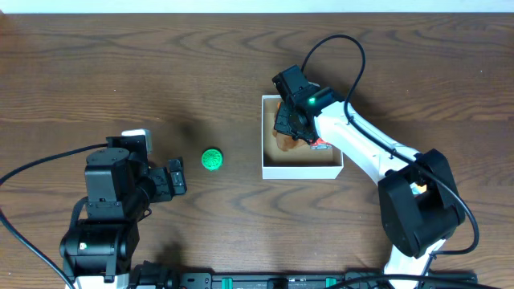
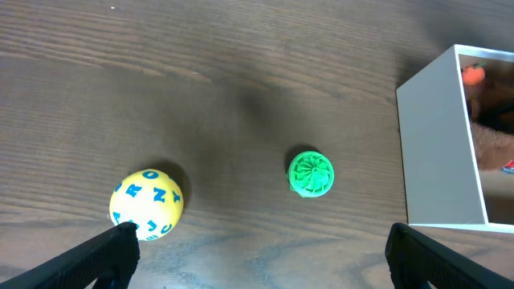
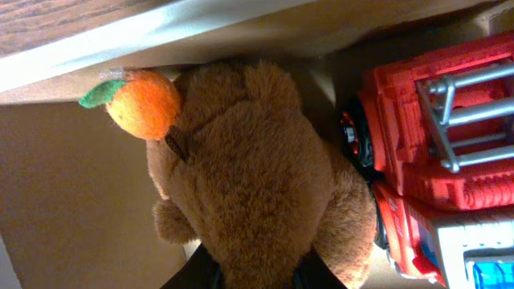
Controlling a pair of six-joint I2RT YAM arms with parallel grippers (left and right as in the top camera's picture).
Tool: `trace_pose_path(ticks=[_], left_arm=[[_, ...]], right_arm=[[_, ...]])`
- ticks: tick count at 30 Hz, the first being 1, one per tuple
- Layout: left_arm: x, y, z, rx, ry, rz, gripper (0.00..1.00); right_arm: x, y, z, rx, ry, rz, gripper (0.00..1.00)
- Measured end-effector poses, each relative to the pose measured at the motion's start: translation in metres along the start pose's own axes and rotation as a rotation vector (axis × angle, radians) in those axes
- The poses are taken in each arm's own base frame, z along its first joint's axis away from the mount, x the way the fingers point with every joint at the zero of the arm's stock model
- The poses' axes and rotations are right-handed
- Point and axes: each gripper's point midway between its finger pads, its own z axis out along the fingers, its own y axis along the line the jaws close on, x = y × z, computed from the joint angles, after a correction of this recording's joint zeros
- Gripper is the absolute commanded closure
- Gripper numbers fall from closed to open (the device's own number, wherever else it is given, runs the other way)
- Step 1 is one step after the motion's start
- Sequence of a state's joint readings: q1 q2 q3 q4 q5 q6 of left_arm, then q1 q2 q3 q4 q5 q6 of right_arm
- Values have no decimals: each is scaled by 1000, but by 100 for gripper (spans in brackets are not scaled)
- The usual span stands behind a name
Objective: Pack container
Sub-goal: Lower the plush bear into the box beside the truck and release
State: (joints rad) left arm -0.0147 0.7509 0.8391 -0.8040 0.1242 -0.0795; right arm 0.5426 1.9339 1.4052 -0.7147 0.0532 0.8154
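Observation:
The container (image 1: pixel 299 169) is a white-walled square box at centre right; its wall also shows in the left wrist view (image 2: pixel 438 152). My right gripper (image 1: pixel 291 124) reaches into it, shut on a brown teddy bear (image 3: pixel 257 185) that carries a small orange fruit (image 3: pixel 144 104). A red toy truck (image 3: pixel 434 136) lies in the box beside the bear. A green ball (image 1: pixel 212 160) sits on the table left of the box, also in the left wrist view (image 2: pixel 310 172). A yellow ball with blue letters (image 2: pixel 147 204) lies by my left gripper (image 2: pixel 257 257), which is open and empty.
The wooden table (image 1: pixel 161 72) stretches round the box. The left arm's base and cables (image 1: pixel 100 225) fill the front left corner. The right arm (image 1: pixel 418 201) crosses from the front right to the box.

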Motion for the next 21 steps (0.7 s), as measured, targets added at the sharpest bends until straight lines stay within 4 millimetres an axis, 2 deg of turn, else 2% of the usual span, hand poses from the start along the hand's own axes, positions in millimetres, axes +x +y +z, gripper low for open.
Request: trace_pose_path(ticks=[2, 3, 6, 8, 10, 11, 13, 15, 18, 20, 21], left_arm=[[0, 0, 0, 0, 0, 0, 2], [0, 0, 0, 0, 0, 0, 2], [0, 0, 0, 0, 0, 0, 2], [0, 0, 0, 0, 0, 0, 2], [0, 0, 0, 0, 1, 0, 2], [0, 0, 0, 0, 1, 0, 2], [0, 0, 0, 0, 1, 0, 2], [0, 0, 0, 0, 2, 0, 2], [0, 0, 0, 0, 2, 0, 2], [0, 0, 0, -1, 1, 0, 2], [0, 0, 0, 0, 2, 0, 2]], right_arm=[[0, 1, 0, -2, -1, 0, 64], [0, 0, 0, -1, -2, -2, 56], [-1, 0, -1, 1, -4, -18, 45], [-2, 1, -5, -6, -10, -33, 42], [-4, 3, -13, -20, -22, -38, 31], [-6, 5, -20, -33, -33, -43, 23], [-15, 12, -42, -72, -76, -68, 1], [-25, 19, -69, -113, -128, -87, 1], [-44, 23, -131, -180, -244, -100, 1], [-57, 8, -175, -206, -320, -74, 1], [-64, -6, -195, -207, -353, -47, 2]])
